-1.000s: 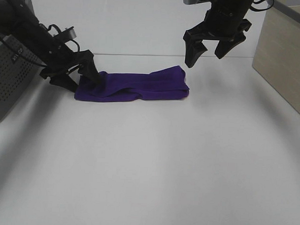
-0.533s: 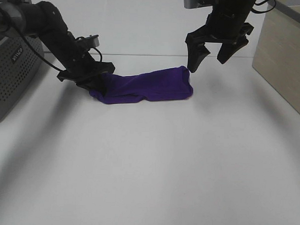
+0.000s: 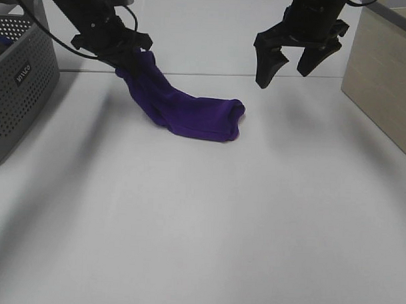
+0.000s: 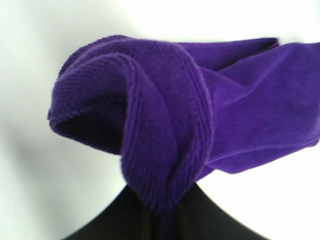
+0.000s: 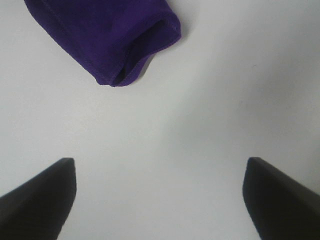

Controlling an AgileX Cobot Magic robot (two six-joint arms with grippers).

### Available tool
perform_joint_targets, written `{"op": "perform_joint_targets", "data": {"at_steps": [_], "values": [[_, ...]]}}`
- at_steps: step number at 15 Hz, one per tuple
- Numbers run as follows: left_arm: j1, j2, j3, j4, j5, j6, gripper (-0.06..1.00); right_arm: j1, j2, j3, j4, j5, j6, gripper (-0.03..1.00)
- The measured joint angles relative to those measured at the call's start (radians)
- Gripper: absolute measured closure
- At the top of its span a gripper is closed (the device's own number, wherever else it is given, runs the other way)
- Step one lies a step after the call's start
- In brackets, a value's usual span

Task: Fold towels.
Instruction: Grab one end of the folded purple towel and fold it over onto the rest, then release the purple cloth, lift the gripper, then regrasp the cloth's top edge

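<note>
The purple towel (image 3: 191,113), seemingly light and limp, droops from the left gripper (image 3: 130,55), jaws clamped on it; the right gripper (image 3: 284,72), jaws apart, should pinch the free hem.

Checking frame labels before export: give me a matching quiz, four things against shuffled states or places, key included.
Things:
1. left gripper
2. right gripper
3. towel
4. basket

States or places:
A. grey, perforated, at the left edge of the table
B. open, above the table, holding nothing
C. purple, one end raised, the other lying on the table
D. shut on cloth, up off the table

Pairs: 1-D, 2-B, 3-C, 4-A
</note>
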Motion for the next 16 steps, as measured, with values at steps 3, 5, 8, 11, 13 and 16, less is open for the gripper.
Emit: {"op": "perform_joint_targets", "data": {"at_steps": [3, 5, 8, 11, 13, 16], "values": [[-0.079, 0.000, -0.026, -0.028, 0.003, 0.047, 0.91, 0.000, -0.071, 0.000, 0.011, 0.002, 0.000, 0.09], [-0.150, 0.013, -0.026, -0.029, 0.005, 0.068, 0.91, 0.000, -0.121, 0.000, 0.018, 0.003, 0.000, 0.09], [-0.192, 0.039, -0.026, -0.028, 0.005, 0.068, 0.91, 0.000, -0.153, 0.000, 0.018, 0.003, 0.000, 0.09], [-0.225, 0.047, -0.026, -0.038, -0.061, 0.068, 0.80, 0.000, -0.166, 0.000, 0.020, 0.003, 0.000, 0.09], [-0.252, 0.049, -0.026, -0.086, -0.109, 0.065, 0.56, 0.000, -0.190, 0.000, 0.022, 0.004, 0.000, 0.09], [-0.286, 0.049, -0.026, -0.114, -0.137, 0.065, 0.25, 0.000, -0.221, 0.000, 0.026, 0.004, 0.000, 0.09]]}}
